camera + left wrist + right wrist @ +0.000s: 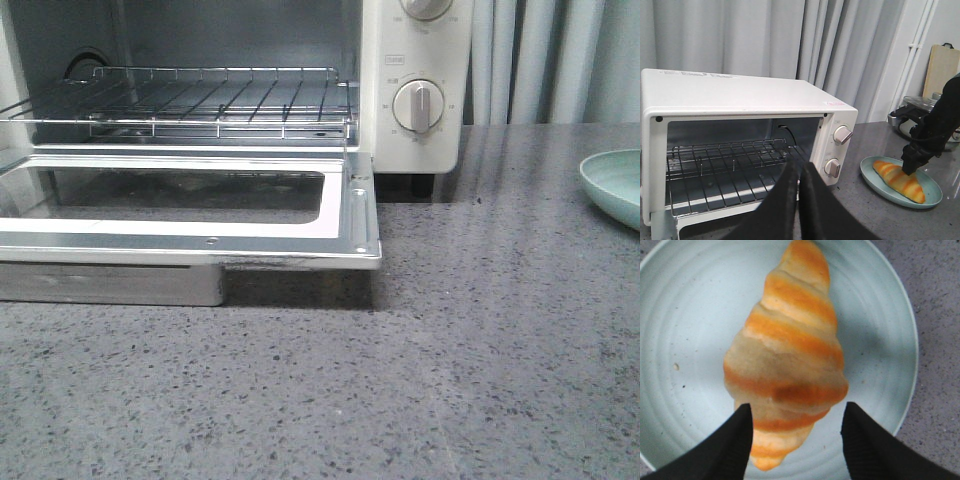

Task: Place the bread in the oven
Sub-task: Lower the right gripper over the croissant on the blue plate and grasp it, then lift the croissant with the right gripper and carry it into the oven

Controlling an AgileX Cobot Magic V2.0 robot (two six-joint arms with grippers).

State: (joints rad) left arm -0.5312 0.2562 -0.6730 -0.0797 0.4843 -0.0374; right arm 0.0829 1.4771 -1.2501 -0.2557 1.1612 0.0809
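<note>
Front view: the oven (410,90) is shown with its glass door (190,215) folded down flat over the grey speckled surface (400,380). The wire rack (190,100) is seen bare, and the rim of a pale green plate (615,185) is cut off at the frame edge. Neither hand is shown here.

Left wrist view: the left hand (799,172) is seen with its two dark fingers pressed together, nothing held between them, directed toward the open oven (750,100) and its rack (725,155). Off to the side of this hand, beyond the dial knobs (842,135), the bread (900,180) is seen lying on the plate (935,192), with the right hand (912,162) lowered at its far side.

Right wrist view: the right hand (796,435) is shown spread wide, one finger on either side of the bread (787,355). The fingers (727,445) are set beside the narrower end; whether they touch the crust cannot be told, and no grip is yet closed. The loaf is shown resting on the plate (685,320).

Progress, as judged: the door is already opened and the approach made; closing on the bread, lifting, carrying it to the rack and releasing are all left to be done.
</note>
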